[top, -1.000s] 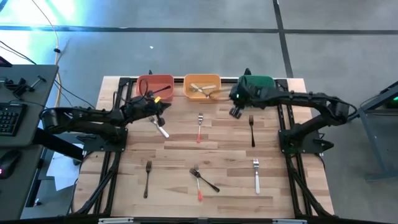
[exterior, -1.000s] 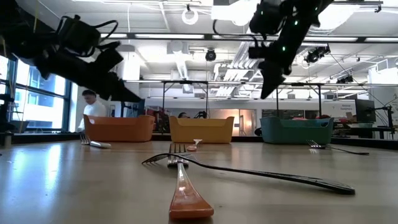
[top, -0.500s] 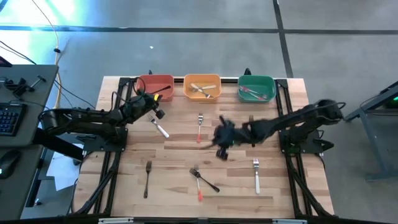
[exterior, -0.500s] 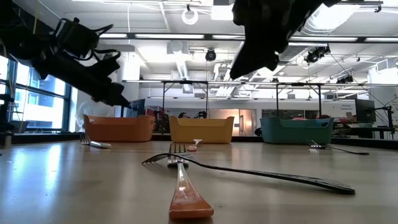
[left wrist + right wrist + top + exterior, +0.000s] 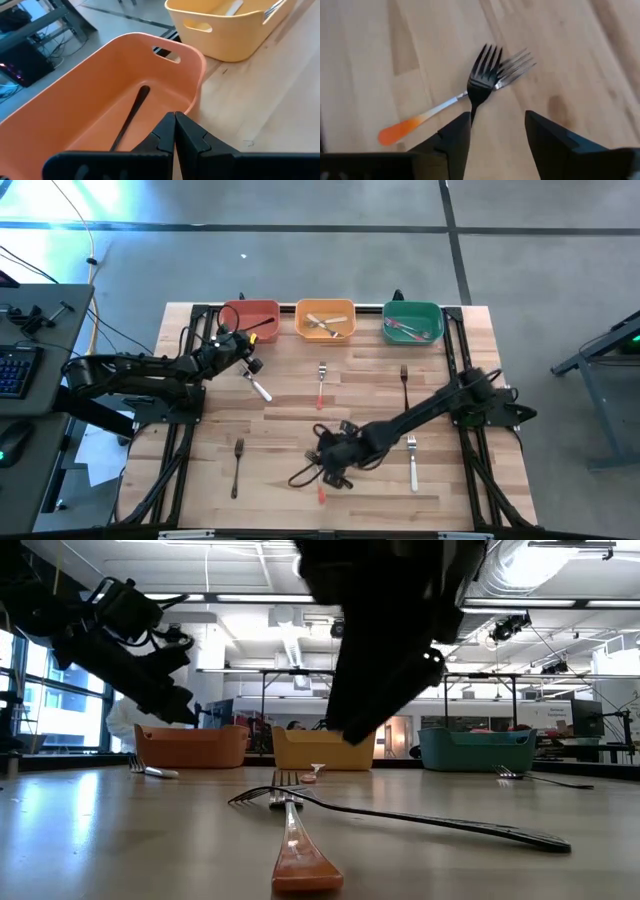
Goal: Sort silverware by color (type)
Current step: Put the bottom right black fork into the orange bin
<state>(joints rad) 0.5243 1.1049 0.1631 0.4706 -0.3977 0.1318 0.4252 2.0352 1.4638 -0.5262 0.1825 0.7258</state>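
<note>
Crossed forks are hovered over by the right gripper [image 5: 492, 132].

Its fingers are spread, unladen — a dark fork [image 5: 481, 82] is crossed with a red-handled fork [image 5: 445, 107] near the table's front; the left gripper [image 5: 174, 131] is clenched, empty, beside the red bin [image 5: 90, 90].

Bare wood flanks the crossed forks [image 5: 487, 75] below the spread right hand [image 5: 495, 131].

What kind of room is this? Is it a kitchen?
Probably not a kitchen; it looks like a robot lab or workshop. A wooden table sits on a bare concrete floor, a computer keyboard lies on a desk alongside, and the low view shows open ceiling ducts and metal racks.
</note>
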